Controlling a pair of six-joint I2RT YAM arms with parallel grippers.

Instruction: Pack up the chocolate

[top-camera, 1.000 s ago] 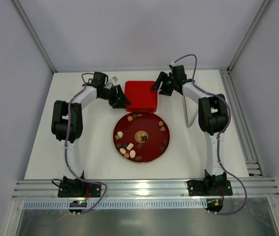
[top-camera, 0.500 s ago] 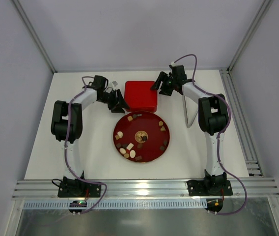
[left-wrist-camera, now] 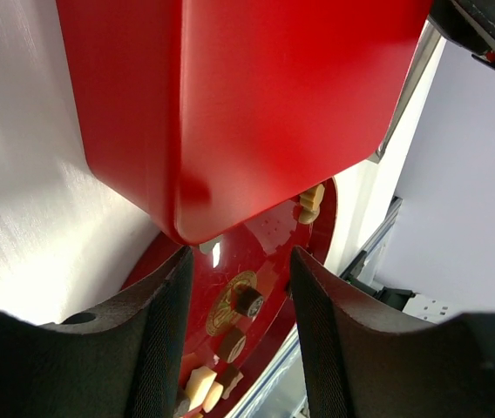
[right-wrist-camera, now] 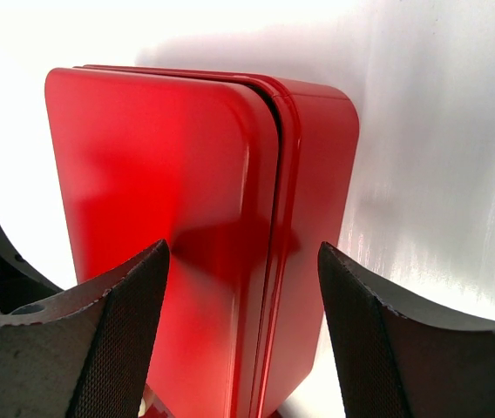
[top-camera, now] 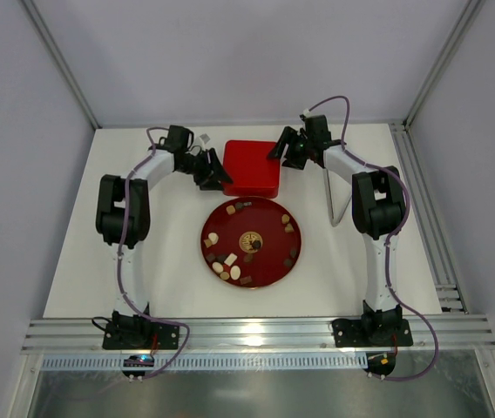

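Chocolate pieces (top-camera: 230,266), dark, tan and cream, lie scattered on a round red plate (top-camera: 271,254) in the middle of the table. Behind the plate stands a closed square red box (top-camera: 250,170). My left gripper (top-camera: 216,174) is open at the box's near-left corner. In the left wrist view that corner of the box (left-wrist-camera: 256,87) sits just past my left gripper (left-wrist-camera: 239,261), with chocolate (left-wrist-camera: 247,302) on the plate (left-wrist-camera: 269,233) beyond. My right gripper (top-camera: 281,153) is open at the far-right corner. In its wrist view my right gripper (right-wrist-camera: 241,252) straddles the box (right-wrist-camera: 160,174) at the lid seam.
A gold emblem (top-camera: 250,239) marks the plate's centre. A thin pale panel (top-camera: 335,196) leans beside my right arm. Metal rails run along the table's right edge (top-camera: 426,226) and front edge (top-camera: 256,333). White walls close in the back and sides.
My left gripper backed a little off the box's corner, then came back up to it. The box has shifted slightly; the right arm and the plate have not moved.
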